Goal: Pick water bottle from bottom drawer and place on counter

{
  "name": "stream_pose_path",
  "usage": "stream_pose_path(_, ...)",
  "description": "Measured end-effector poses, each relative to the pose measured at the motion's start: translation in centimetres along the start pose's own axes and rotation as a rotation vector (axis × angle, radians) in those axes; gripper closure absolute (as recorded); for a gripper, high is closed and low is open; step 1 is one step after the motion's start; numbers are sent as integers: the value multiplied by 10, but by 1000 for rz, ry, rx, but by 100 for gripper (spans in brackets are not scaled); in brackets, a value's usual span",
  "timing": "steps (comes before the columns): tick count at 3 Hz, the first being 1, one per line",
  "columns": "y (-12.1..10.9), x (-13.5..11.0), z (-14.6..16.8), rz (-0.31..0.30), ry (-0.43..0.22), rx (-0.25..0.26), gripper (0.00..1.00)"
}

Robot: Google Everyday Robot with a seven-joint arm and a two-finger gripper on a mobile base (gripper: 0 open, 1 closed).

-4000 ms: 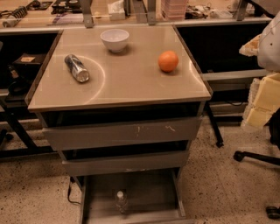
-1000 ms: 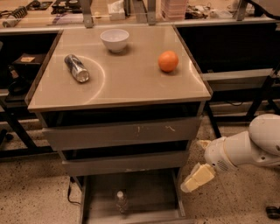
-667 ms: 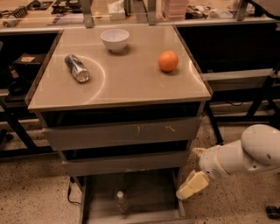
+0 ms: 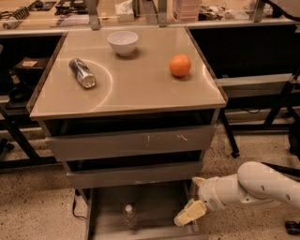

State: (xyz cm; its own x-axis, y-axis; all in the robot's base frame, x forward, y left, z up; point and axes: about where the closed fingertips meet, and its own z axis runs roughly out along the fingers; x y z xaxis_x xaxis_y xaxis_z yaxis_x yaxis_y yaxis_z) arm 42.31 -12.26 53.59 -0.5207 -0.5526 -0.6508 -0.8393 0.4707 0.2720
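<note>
The water bottle (image 4: 130,216) lies on the floor of the pulled-out bottom drawer (image 4: 159,206), left of the drawer's middle, its white cap pointing up the frame. My gripper (image 4: 190,213) reaches in from the right on a white arm and hangs over the drawer's right side, about a hand's width right of the bottle and apart from it. The counter (image 4: 136,79) is the glossy beige top of the grey cabinet above.
On the counter lie a silver can (image 4: 82,72) at the left, a white bowl (image 4: 123,42) at the back and an orange (image 4: 180,65) at the right. Two shallower drawers (image 4: 131,140) overhang the bottom drawer. A cluttered bench (image 4: 150,11) runs behind.
The arm, at the far right edge four seconds ago, has come down and leftward. The gripper has moved from beside the drawer's right wall to over its right side.
</note>
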Motion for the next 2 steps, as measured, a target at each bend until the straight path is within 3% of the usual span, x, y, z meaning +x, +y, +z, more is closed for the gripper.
stream_pose_path(1,2,4,6,9,-6,-10,0)
stream_pose_path(2,14,20,48,49,-60,-41,0)
